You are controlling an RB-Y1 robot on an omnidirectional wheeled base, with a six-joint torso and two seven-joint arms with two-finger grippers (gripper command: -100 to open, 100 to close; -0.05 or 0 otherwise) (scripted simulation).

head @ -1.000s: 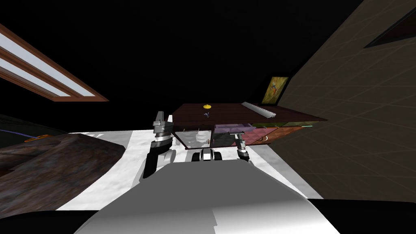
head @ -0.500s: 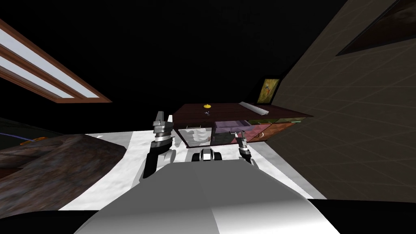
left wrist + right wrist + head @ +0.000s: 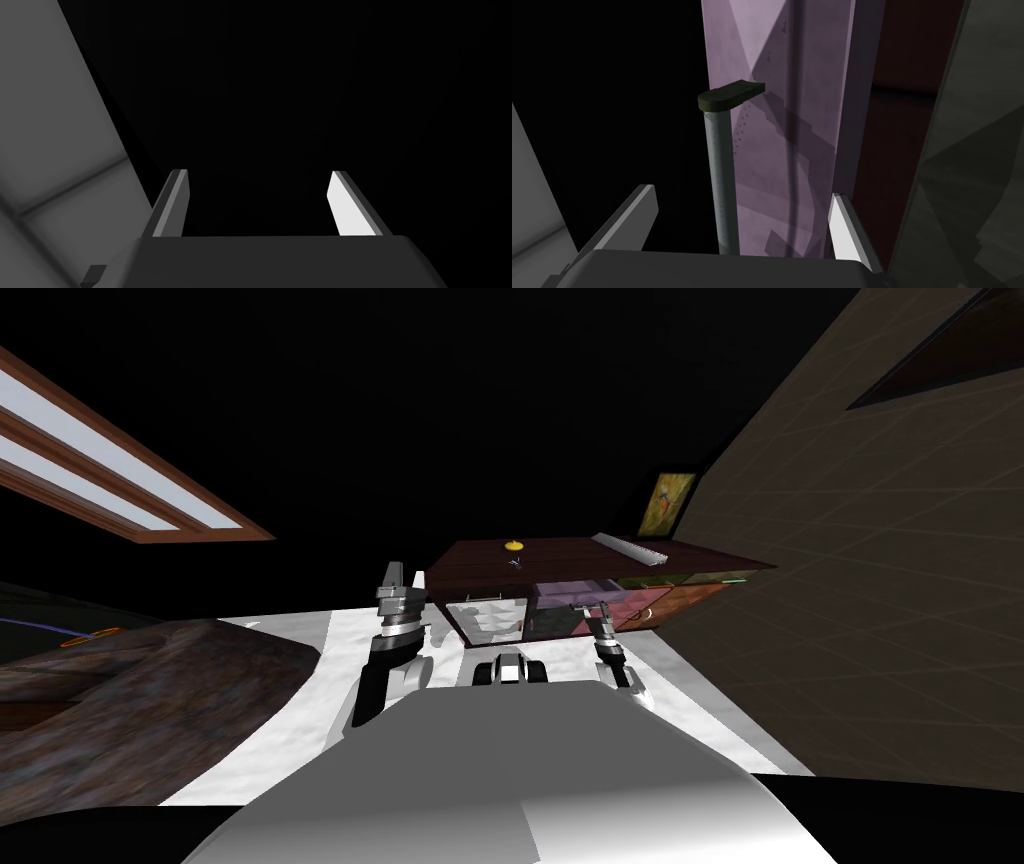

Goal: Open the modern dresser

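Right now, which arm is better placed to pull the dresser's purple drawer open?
Right. The right gripper is open, with the grey bar handle of the purple drawer between its fingers. The left gripper is open beside the dresser, off any handle.

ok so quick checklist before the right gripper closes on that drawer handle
1. Right gripper fingers open: ok.
2. Handle bar lies between the fingers: ok.
3. Fingers pressing the bar: not ok, there is a gap on each side.
4. One finger clear of the purple drawer front behind the bar: cannot tell.
5. Left gripper open, holding nothing and raised away from the dresser: ok.
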